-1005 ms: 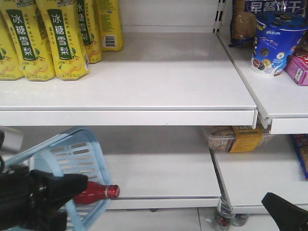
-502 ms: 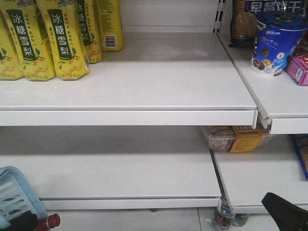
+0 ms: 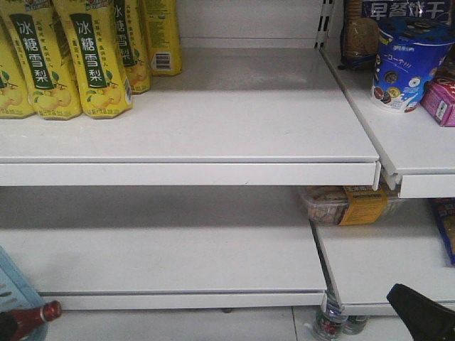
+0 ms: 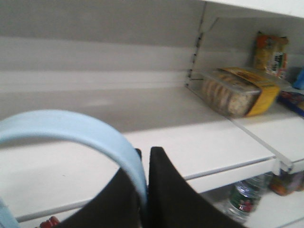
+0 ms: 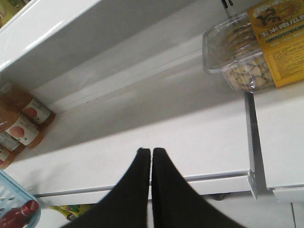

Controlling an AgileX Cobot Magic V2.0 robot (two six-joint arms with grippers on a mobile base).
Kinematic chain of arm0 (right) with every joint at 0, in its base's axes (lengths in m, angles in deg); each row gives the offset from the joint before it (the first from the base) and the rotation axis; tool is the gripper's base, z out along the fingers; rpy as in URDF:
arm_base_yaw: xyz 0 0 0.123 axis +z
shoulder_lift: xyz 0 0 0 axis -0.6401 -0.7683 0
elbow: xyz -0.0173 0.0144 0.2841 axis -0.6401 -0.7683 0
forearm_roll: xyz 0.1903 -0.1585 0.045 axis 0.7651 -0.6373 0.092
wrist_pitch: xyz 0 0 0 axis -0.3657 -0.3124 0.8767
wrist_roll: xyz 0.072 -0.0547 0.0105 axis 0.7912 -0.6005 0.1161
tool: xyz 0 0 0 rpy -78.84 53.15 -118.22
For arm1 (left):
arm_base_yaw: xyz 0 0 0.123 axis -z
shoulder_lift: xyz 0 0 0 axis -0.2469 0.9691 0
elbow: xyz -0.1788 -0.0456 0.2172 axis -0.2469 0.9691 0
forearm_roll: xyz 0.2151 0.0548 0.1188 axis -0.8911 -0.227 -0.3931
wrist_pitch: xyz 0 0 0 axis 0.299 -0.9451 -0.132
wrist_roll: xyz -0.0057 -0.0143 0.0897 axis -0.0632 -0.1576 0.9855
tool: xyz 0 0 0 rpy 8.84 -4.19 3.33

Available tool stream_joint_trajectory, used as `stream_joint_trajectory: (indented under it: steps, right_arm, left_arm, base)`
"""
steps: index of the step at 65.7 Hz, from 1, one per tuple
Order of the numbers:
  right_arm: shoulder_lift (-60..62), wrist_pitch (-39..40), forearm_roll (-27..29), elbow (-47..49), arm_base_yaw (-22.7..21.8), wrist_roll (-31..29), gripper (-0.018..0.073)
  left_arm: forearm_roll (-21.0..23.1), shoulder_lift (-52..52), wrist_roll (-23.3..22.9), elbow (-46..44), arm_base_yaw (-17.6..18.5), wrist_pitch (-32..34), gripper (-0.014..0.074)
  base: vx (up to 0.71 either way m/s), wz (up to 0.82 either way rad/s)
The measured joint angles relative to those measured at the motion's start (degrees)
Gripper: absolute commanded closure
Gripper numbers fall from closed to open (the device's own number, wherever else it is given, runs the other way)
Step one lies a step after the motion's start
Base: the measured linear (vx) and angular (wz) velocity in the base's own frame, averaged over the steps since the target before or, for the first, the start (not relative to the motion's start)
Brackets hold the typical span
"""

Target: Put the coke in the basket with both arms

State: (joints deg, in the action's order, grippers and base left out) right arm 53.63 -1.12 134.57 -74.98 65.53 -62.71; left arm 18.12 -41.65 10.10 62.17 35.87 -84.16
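Only a sliver of the pale blue basket [image 3: 10, 283] shows at the bottom left of the front view. The red coke [image 3: 37, 316] lies in it, its neck and cap sticking out over the rim. In the left wrist view my left gripper [image 4: 145, 153] is shut on the basket's curved blue handle [image 4: 71, 126]. In the right wrist view my right gripper [image 5: 151, 151] is shut on nothing, over the lower shelf's front edge. That view has the basket corner [image 5: 7, 186] and the coke [image 5: 19, 213] at its bottom left. The right gripper's black tip [image 3: 419, 312] sits bottom right in the front view.
Yellow pear-drink bottles [image 3: 92, 57] stand on the upper shelf's left. A blue cup [image 3: 409, 60] and packets fill the right shelf. A clear snack box [image 3: 345, 204] lies on the lower right shelf. Orange-brown bottles [image 5: 19, 118] stand at the lower shelf's left, and bottles [image 3: 334, 320] stand on the floor.
The basket with the coke has dropped down and to the left, almost out of the front view. The left arm has gone from that view but for its black gripper tip. The right gripper has stayed put.
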Motion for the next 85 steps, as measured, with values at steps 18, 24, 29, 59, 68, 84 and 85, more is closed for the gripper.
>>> stream_joint_trajectory:
  steps: [18, 24, 29, 59, 68, 84, 85]
  right_arm:
    - [0.00, 0.07, 0.00, 0.00, 0.00, 0.00, 0.0561]
    - [0.00, 0.07, 0.00, 0.00, 0.00, 0.00, 0.0561]
    - [0.00, 0.07, 0.00, 0.00, 0.00, 0.00, 0.0561]
    - [0.00, 0.12, 0.00, 0.00, 0.00, 0.00, 0.0561]
    - [0.00, 0.12, 0.00, 0.00, 0.00, 0.00, 0.0561]
    - [0.00, 0.12, 0.00, 0.00, 0.00, 0.00, 0.0561]
    - [0.00, 0.12, 0.00, 0.00, 0.00, 0.00, 0.0561]
  left_arm:
    - [-7.53, -0.53, -0.06, 0.00, -9.28, 0.99, 0.0602]
    - [-7.93, -0.53, -0.79, 0.00, -12.19, 1.21, 0.0602]
    - [-8.07, -0.53, -1.85, 0.00, -14.66, 1.70, 0.0602]
    - [-9.16, -0.53, -13.53, 0.00, -20.40, 6.11, 0.0602]
    - [-9.11, -0.53, -13.75, 0.00, -20.40, 6.52, 0.0602]
    - [-9.15, -0.53, -13.75, 0.00, -20.40, 8.01, 0.0602]
    - [-9.15, -0.53, -13.75, 0.00, -20.40, 8.01, 0.0602]
  base:
    - [0.00, 0.00]
    - [0.00, 0.00]
    - [0.00, 0.00]
    - [0.00, 0.00]
    - [0.00, 0.00]
    - [0.00, 0.00]
    - [0.00, 0.00]
